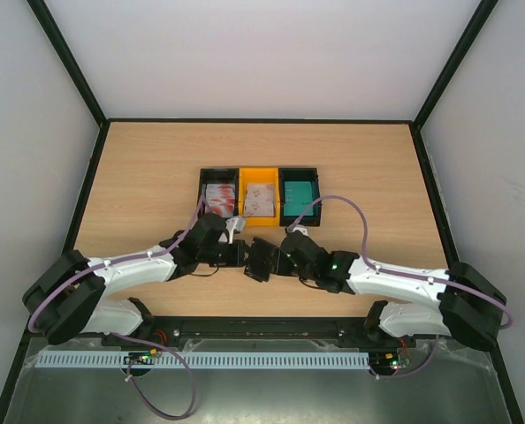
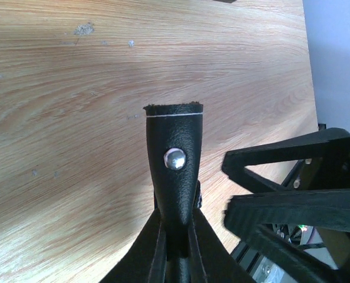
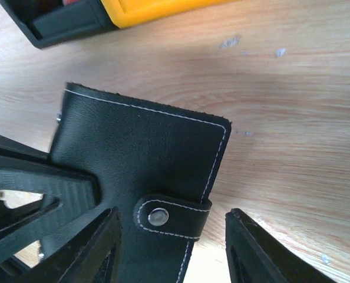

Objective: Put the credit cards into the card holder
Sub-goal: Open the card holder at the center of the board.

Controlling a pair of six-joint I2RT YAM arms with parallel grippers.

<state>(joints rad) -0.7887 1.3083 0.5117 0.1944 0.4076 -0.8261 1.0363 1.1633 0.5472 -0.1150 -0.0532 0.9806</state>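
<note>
The black card holder (image 1: 261, 259) is snapped shut and held just above the table between both arms. My left gripper (image 1: 245, 254) is shut on its left edge. In the left wrist view the card holder (image 2: 174, 147) shows edge-on in my left gripper (image 2: 176, 236), with a metal rivet on its spine facing the camera. My right gripper (image 1: 277, 260) is open. In the right wrist view my right gripper (image 3: 172, 247) straddles the strap side of the card holder (image 3: 139, 153) without pinching it. White cards with red blotches (image 1: 219, 198) and teal cards (image 1: 298, 193) lie in trays.
Three trays stand in a row behind the grippers: a black one (image 1: 202, 185), a yellow one (image 1: 259, 172) with more red-blotched cards (image 1: 260, 201), and a black one (image 1: 299, 170). The yellow tray (image 3: 163, 9) and black tray (image 3: 63, 23) lie close behind the card holder.
</note>
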